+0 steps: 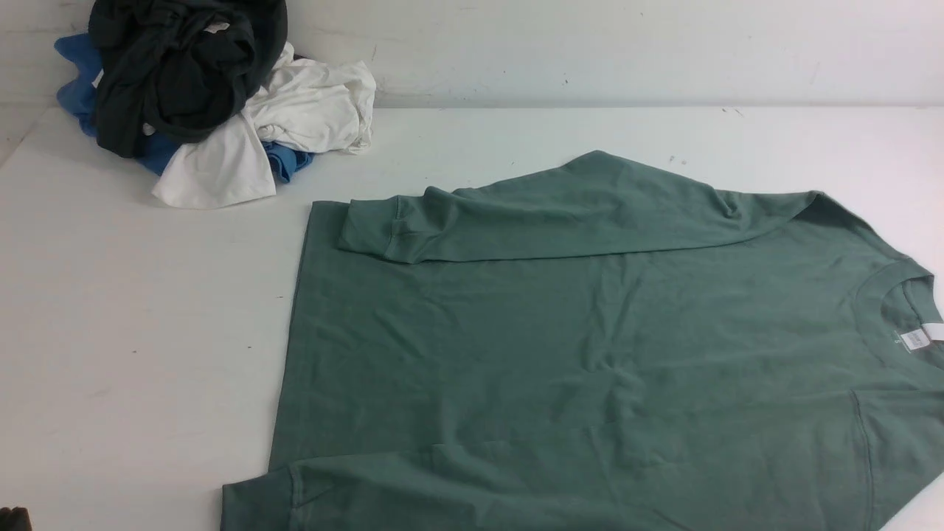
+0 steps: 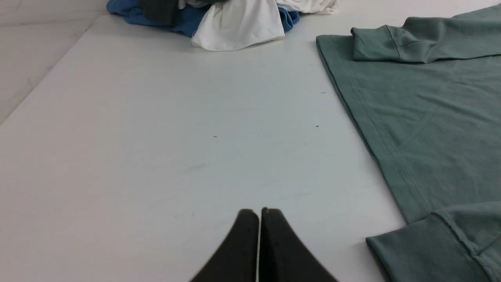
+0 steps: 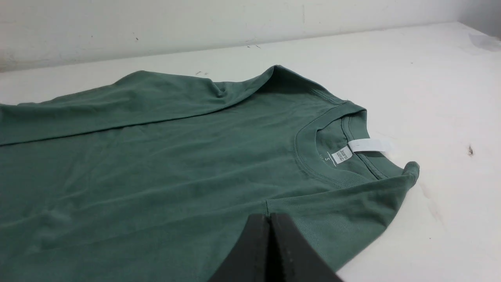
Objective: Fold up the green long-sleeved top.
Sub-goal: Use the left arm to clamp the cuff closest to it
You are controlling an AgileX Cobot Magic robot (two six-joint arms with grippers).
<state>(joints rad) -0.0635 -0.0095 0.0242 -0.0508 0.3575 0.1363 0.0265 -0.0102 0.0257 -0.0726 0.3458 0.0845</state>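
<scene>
The green long-sleeved top point(image 1: 590, 332) lies flat on the white table, its neck and white label point(image 1: 918, 339) at the right and its hem at the left. Both sleeves are folded in over the body, one cuff point(image 1: 383, 228) at the far side and the other point(image 1: 258, 505) at the near edge. My left gripper point(image 2: 260, 213) is shut and empty above bare table beside the hem point(image 2: 364, 117). My right gripper point(image 3: 269, 217) is shut with nothing in it, hovering over the near shoulder point(image 3: 344, 211) close to the collar point(image 3: 313, 156).
A pile of other clothes sits at the back left by the wall: a blackish garment point(image 1: 177, 66), a white one point(image 1: 295, 118) and a blue one point(image 1: 77, 81). The table's left edge point(image 2: 51, 66) runs beside the pile.
</scene>
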